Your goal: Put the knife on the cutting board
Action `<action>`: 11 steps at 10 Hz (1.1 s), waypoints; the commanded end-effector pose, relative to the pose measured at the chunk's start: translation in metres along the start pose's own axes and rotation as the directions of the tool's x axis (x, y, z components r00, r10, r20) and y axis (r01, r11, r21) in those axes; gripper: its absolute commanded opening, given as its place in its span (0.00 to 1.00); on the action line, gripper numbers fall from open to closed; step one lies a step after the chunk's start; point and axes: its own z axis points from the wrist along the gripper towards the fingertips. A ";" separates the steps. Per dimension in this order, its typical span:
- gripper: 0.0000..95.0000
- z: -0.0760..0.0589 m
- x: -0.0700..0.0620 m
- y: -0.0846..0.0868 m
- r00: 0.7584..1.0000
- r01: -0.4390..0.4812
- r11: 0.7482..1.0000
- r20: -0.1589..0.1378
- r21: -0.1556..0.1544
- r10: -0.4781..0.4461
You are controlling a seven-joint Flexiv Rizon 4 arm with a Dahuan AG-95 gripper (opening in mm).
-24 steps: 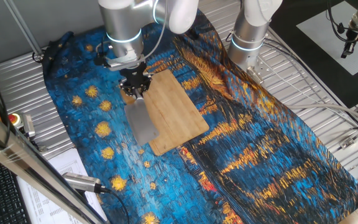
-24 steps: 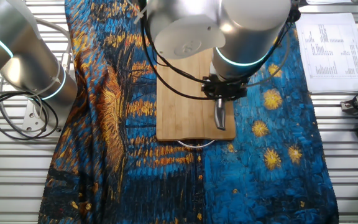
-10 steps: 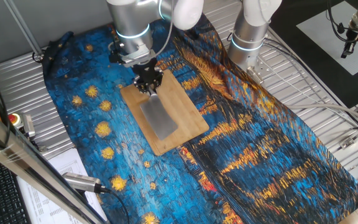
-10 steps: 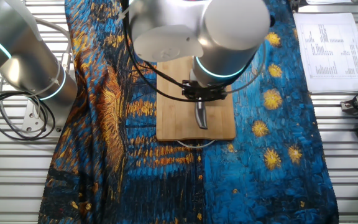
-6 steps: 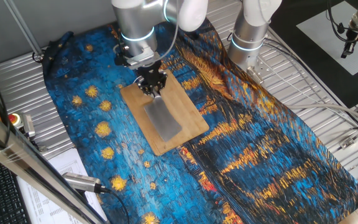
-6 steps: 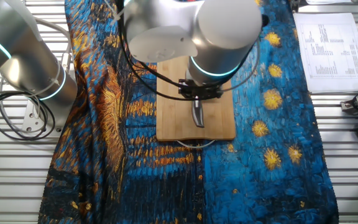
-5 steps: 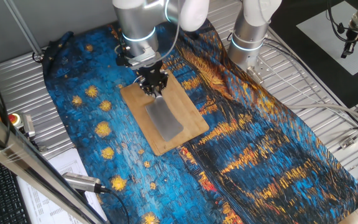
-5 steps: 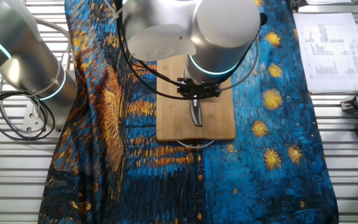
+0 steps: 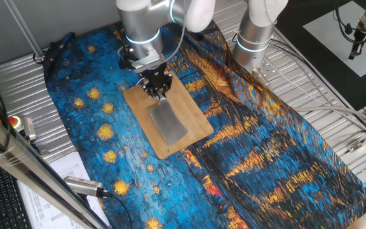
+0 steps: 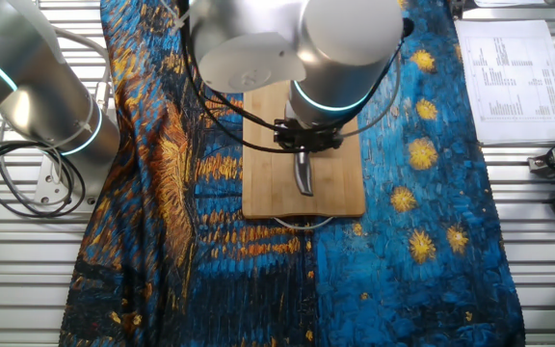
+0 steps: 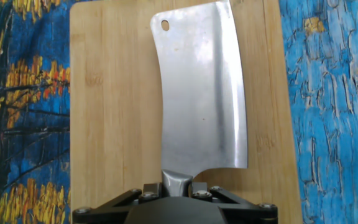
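The knife [image 9: 167, 122], a grey metal cleaver with a broad blade, is held over the middle of the tan bamboo cutting board [image 9: 189, 108]. My gripper [image 9: 157, 87] is shut on the knife's short handle at the board's far end. In the hand view the blade [image 11: 201, 93] spans the board [image 11: 110, 112], and my gripper [image 11: 178, 185] clamps the handle at the bottom. In the other fixed view the knife [image 10: 303, 176] shows below the gripper [image 10: 304, 152] over the board [image 10: 268, 183]. I cannot tell whether the blade touches the board.
The board lies on a blue and orange patterned cloth [image 9: 265, 159] over a metal slatted table [image 9: 18, 76]. A second arm's base [image 9: 254, 38] stands at the back. Papers [image 10: 509, 67] and a silver-and-black tool [image 9: 84, 186] lie beside the cloth.
My gripper has carried the knife from the board's left edge over the cloth to the board's middle. In the last half second it has hardly moved.
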 end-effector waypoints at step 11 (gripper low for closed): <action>0.40 0.000 0.000 0.000 1.000 0.011 1.000 -0.003 0.013 -0.011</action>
